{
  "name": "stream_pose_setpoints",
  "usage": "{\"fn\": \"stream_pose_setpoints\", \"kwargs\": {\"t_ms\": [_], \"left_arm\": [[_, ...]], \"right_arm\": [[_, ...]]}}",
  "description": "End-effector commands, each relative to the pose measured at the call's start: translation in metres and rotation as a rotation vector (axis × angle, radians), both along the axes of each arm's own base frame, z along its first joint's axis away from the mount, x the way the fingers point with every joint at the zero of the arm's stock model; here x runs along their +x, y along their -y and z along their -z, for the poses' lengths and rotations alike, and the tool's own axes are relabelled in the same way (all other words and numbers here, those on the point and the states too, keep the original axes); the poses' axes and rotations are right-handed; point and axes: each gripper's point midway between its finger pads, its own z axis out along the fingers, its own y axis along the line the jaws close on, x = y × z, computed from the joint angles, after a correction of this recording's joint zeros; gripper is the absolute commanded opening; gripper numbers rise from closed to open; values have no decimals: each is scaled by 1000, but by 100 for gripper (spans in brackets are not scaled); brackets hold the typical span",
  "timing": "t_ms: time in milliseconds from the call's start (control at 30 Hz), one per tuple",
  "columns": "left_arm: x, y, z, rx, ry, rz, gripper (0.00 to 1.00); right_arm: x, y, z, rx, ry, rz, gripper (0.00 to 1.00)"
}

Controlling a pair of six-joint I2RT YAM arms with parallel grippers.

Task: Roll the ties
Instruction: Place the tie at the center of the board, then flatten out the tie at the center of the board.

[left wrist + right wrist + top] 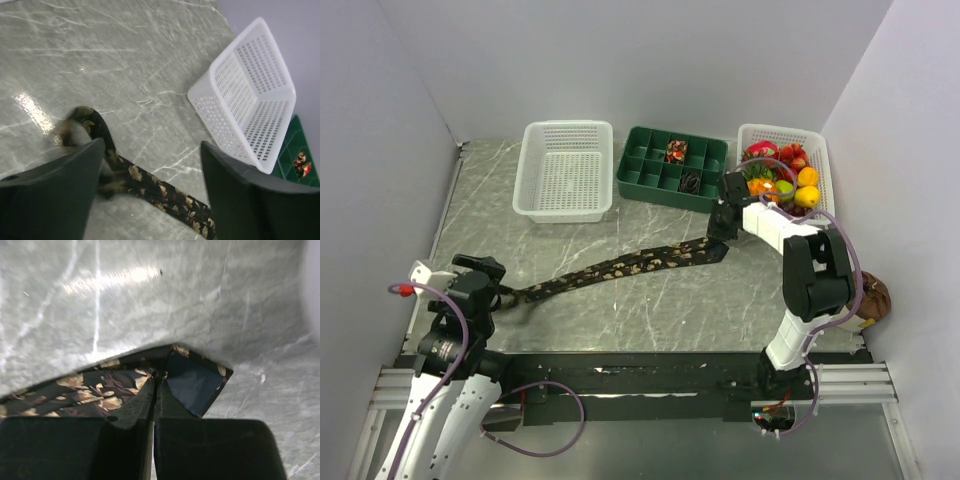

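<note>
A long black-brown tie point(620, 268) with tan leaf speckles lies stretched across the marble table between my two grippers. My left gripper point(500, 295) is over its narrow end and stands open. In the left wrist view the tie point(165, 192) passes beneath the left gripper point(152, 150), its blurred narrow end beside the left finger point(60, 190). My right gripper point(718, 240) is shut on the wide end. In the right wrist view the right gripper point(156, 382) pinches the tie point(90, 390), whose tip is folded and shows blue lining. Two rolled ties, one reddish point(676, 151) and one dark point(690, 181), sit in the tray.
A green compartment tray point(665, 197) stands at the back centre, also in the left wrist view point(295, 145). A white mesh basket point(530, 170) is left of it. A second white basket point(820, 150) holds toy fruit at back right. A brown object point(873, 297) lies by the right wall.
</note>
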Motion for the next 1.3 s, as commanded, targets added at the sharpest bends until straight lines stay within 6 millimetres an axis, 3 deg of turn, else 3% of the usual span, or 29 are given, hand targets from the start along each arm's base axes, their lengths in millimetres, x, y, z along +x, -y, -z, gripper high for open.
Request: {"fn": "stream_pose_setpoints", "kwargs": {"t_ms": [0,167,567,767,1033,1067,1100,1200,1267], "left_arm": [[-9,-14,-15,-17,59,-89,97],[2,-4,-24,-1,88,-18,96],[28,19,-19,15,36,102,96],[40,28,-9,23,2,146,96],[48,34,-6,43,-18,183,96],[48,34,-7,44,-15,183,96],[48,34,-7,47,-17,186,96],[49,35,-8,47,-17,193,96],[49,36,-9,45,-14,196,96]], "right_arm": [[0,-3,5,16,10,-16,0],[-1,-1,13,15,-8,-13,0],[-5,14,24,17,-52,23,0],[0,24,-2,22,13,45,0],[-8,40,26,-19,-91,64,1],[-5,39,23,-19,-83,58,4],[-3,39,20,-20,-77,50,35],[0,39,2,-33,-29,36,84],[4,37,-17,-28,24,25,91]]}}
